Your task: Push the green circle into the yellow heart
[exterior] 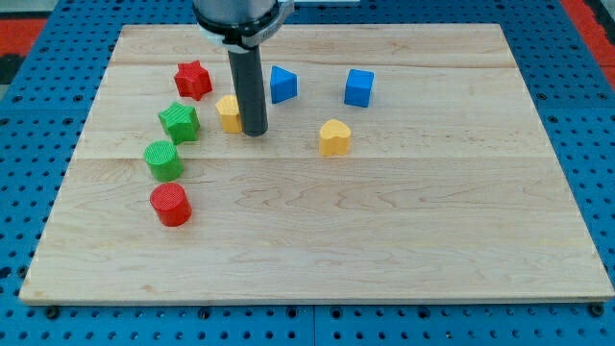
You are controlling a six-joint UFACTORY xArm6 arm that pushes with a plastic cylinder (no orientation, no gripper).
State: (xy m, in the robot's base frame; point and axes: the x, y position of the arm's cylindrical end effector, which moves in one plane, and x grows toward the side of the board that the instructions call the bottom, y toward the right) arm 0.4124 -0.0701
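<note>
1. Green circle (163, 160): one, a ribbed cylinder, at the view's left on the desk (384, 240), between the green star (179, 122) above it and the red circle (171, 205) below it; near both, touching neither.
2. Yellow heart (334, 137): one, near the board's middle, well apart from the green circle, to its right and slightly higher in the view.
3. Count, eight blocks: two green (circle, star), two red (circle, red star (193, 79) at upper left), two yellow (heart, plus a yellow block (228, 111) half hidden by the rod, shape unclear), two blue (a blue cube (358, 87) at upper right, a blue block (282, 84) that looks wedge-like).
4. Surface: pale wooden board with plank seams running left to right, lying on a blue perforated panel (38, 115); red patches show at the top corners.
5. Arm: dark rod (247, 86) comes down vertically from a grey housing at the top edge. The robot's tip (255, 132) sits on the board just right of the yellow block, apparently touching it, below-left of the blue block.
6. Tip is well apart from the green circle, up and to its right.
7. Fingers: none on this rig, only the rod, so nothing is grasped.
</note>
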